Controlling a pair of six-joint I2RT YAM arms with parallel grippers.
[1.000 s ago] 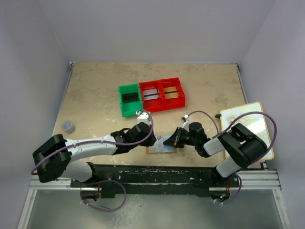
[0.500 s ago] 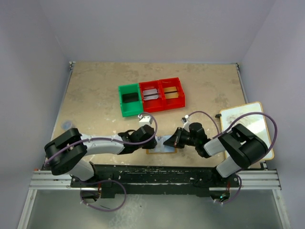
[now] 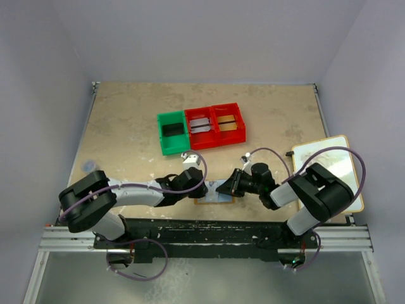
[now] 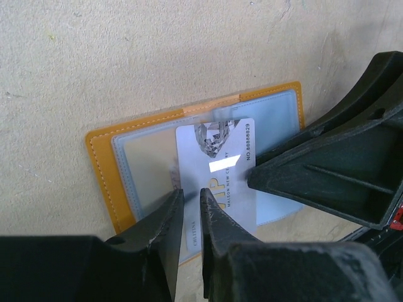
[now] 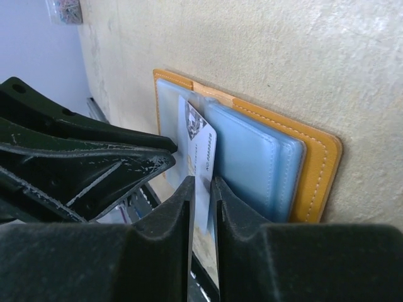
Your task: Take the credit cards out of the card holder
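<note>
Close to the near edge of the table (image 3: 126, 126), found the card holder (image 4: 101, 157) lying open and flat, orange border around and pale blue pockets facing up. Lay directly under both tools, between the left gripper (image 4: 191, 200) reaching in from one short side and the right gripper (image 5: 203, 184) reaching in from the other. Saw one pale grey-white credit card (image 4: 220, 163) standing partly out of the pockets near the fold, tilted up from the holder.

Kept only a narrow slit between the left fingers, with a corner of this card showing in the slit; could not tell if pressing on it or only standing around it. Same on the right side: fingers almost together, the card edge passing into the slit, grip or no grip not possible to tell. Met nearly tip to tip over the card.

Noted very little room on the near side, with the black rail (image 3: 209, 231) just beside the holder. Farther back, found bare tabletop up to the green bin (image 3: 172, 133) and the two red bins (image 3: 215, 125), all well apart from the holder. At the right edge, saw the white board (image 3: 329, 168), also well apart.
</note>
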